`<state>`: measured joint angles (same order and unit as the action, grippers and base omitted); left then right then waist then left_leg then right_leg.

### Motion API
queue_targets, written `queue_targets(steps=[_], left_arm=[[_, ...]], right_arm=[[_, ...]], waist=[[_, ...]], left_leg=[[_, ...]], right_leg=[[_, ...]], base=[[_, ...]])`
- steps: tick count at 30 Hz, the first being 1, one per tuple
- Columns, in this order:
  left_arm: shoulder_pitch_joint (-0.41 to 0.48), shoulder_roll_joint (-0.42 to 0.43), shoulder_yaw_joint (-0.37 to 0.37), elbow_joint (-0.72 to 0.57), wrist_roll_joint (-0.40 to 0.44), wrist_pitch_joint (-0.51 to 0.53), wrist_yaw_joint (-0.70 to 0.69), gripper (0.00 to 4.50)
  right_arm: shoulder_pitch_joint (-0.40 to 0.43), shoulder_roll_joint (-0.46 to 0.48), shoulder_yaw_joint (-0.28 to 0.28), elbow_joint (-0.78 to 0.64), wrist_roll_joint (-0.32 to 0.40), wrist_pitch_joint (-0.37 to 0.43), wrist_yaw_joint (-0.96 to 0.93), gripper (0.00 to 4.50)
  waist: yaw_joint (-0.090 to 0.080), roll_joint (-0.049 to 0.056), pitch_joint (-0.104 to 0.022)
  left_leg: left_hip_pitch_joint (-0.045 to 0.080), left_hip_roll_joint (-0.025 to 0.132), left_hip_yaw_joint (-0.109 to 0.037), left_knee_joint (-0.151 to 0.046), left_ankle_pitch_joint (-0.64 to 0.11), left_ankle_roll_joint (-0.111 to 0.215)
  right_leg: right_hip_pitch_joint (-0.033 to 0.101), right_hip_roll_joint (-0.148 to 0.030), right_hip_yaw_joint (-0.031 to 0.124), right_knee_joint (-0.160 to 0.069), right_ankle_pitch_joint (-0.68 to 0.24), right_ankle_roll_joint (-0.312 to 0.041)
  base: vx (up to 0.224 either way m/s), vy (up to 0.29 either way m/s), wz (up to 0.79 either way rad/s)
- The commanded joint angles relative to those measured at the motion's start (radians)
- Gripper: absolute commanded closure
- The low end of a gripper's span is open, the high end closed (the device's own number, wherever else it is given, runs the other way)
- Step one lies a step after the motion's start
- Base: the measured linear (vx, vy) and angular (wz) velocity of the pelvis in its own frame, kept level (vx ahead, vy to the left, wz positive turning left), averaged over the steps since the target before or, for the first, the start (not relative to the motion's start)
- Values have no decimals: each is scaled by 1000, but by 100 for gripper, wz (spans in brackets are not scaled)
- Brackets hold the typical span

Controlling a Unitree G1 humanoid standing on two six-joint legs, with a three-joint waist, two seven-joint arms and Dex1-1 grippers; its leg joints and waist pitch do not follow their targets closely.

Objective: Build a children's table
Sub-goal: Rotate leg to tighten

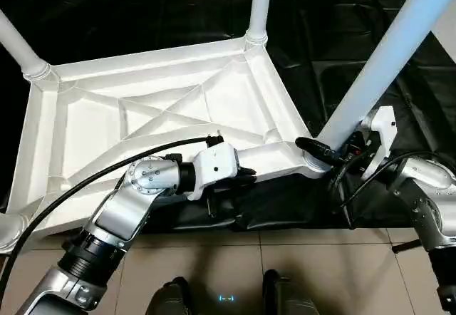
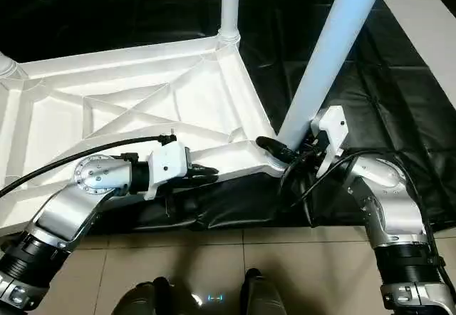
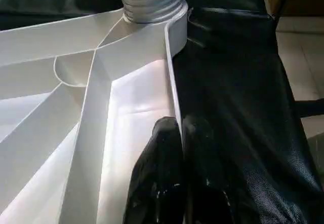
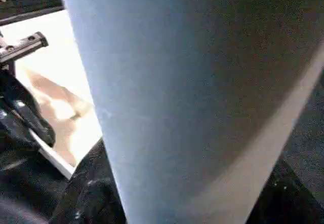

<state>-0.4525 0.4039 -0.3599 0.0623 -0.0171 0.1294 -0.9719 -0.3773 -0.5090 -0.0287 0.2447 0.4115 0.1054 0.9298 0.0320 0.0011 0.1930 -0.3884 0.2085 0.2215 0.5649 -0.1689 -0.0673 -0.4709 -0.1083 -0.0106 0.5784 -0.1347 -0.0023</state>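
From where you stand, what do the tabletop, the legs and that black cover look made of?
Tabletop: likely moulded white plastic, smooth, slightly glossy, with ribs. Legs: plain white tubes, probably plastic. Cover: thin black sheet, wrinkled and shiny, perhaps plastic film or coated cloth.

Black-draped work table (image 1: 370,65) carries the upside-down white tabletop (image 1: 164,115); tiled floor (image 1: 235,258) below, prob. bare.

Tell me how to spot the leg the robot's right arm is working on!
Find the white tabletop lying upside down on the black cloth. Go to its near right corner, by the right fingers. That leg leans sideways and looks biggest; the far right leg stands straighter.
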Motion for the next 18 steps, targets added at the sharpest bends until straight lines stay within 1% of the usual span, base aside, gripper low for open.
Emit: queue_targets(steps=[1,2,3,4,5,6,7,8,9,10,11,12,13,14,15,16,17,18], left_arm=[[42,24,-44,18,12,16,-49,450],[32,6,-52,24,34,44,-12,450],[27,-4,-55,28,43,55,5,450],[18,-23,-59,33,55,81,33,450],[5,-48,-65,42,75,107,71,450],[-6,-67,-70,50,90,119,97,450],[-16,-83,-76,58,103,127,118,450],[-38,-122,-87,77,128,148,164,450],[-45,-134,-90,83,136,155,179,450],[-71,-177,-106,107,161,176,223,450],[-82,-194,-113,117,172,184,239,450],[-92,-212,-117,127,175,191,252,450],[-92,-212,-117,127,175,191,252,450],[-111,-240,-122,144,177,196,267,450],[-113,-242,-123,146,176,196,268,450],[-122,-244,-122,155,178,186,265,450],[-123,-236,-118,158,179,176,257,450],[-121,-229,-112,160,185,176,256,450]], right_arm=[[-4,0,-78,23,-18,9,-124,246],[-18,40,-84,51,-63,16,-250,249],[-26,59,-88,66,-83,17,-310,249],[-38,93,-100,90,-103,27,-404,251],[-51,129,-110,119,-130,37,-510,251],[-61,155,-119,142,-151,36,-590,252],[-71,177,-129,163,-164,31,-651,253],[-95,228,-146,215,-158,15,-739,253],[-103,245,-152,232,-155,10,-765,254],[-132,301,-167,293,-149,-11,-849,254],[-145,325,-171,318,-149,-20,-883,254],[-159,346,-176,342,-144,-28,-908,254],[-159,346,-176,342,-144,-28,-908,254],[-186,372,-161,382,-150,-40,-925,254],[-189,375,-159,386,-150,-41,-926,254],[-207,377,-136,397,-159,-41,-893,254],[-211,373,-127,388,-160,-44,-862,254],[-212,363,-116,379,-169,-43,-838,254]], waist=[[-2,-10,-77],[-4,-11,-76],[-6,-12,-76],[-12,-8,-73],[-14,-7,-73],[-18,-8,-71],[-20,-9,-72],[-22,-10,-73],[-24,-9,-73],[-29,-6,-74],[-30,-5,-73],[-29,-6,-75],[-28,-5,-74],[-29,-7,-76],[-29,-7,-77],[-31,-13,-77],[-30,-13,-77],[-31,-17,-77]], left_leg=[[20,7,0,-52,-127,142],[18,6,-1,-53,-139,134],[18,6,-1,-54,-142,126],[17,5,-4,-59,-171,89],[18,5,-5,-60,-180,78],[19,4,-5,-61,-198,55],[20,2,-5,-61,-208,47],[20,2,-6,-62,-219,40],[19,2,-5,-62,-223,39],[21,1,-5,-62,-243,29],[21,0,-5,-63,-249,24],[21,-1,-7,-65,-264,17],[21,-1,-8,-66,-272,13],[22,-1,-8,-67,-293,9],[22,-2,-9,-67,-300,6],[17,-4,-11,-69,-311,5],[18,-4,-12,-69,-322,8],[15,-5,-13,-70,-330,13]], right_leg=[[65,-1,13,-44,-121,-257],[67,-1,12,-47,-143,-250],[65,-1,13,-47,-154,-246],[64,-3,11,-54,-232,-226],[61,-2,11,-57,-251,-219],[57,-2,11,-62,-285,-204],[57,-1,11,-64,-298,-197],[57,-1,11,-65,-304,-184],[56,-2,12,-64,-299,-182],[51,0,11,-67,-300,-175],[50,2,10,-68,-303,-171],[51,4,8,-67,-292,-162],[50,3,8,-67,-286,-157],[50,6,6,-68,-272,-152],[50,6,5,-67,-267,-150],[54,7,4,-66,-260,-145],[53,7,3,-67,-260,-141],[55,7,3,-68,-262,-138]], base=[[0,0,0],[0,0,0],[0,0,0],[0,0,0],[0,0,0],[0,0,0],[0,0,0],[0,0,0],[0,0,0],[0,0,0],[0,0,0],[0,0,0],[0,0,0],[0,0,0],[0,0,0],[0,0,0],[0,0,0],[0,0,0]])
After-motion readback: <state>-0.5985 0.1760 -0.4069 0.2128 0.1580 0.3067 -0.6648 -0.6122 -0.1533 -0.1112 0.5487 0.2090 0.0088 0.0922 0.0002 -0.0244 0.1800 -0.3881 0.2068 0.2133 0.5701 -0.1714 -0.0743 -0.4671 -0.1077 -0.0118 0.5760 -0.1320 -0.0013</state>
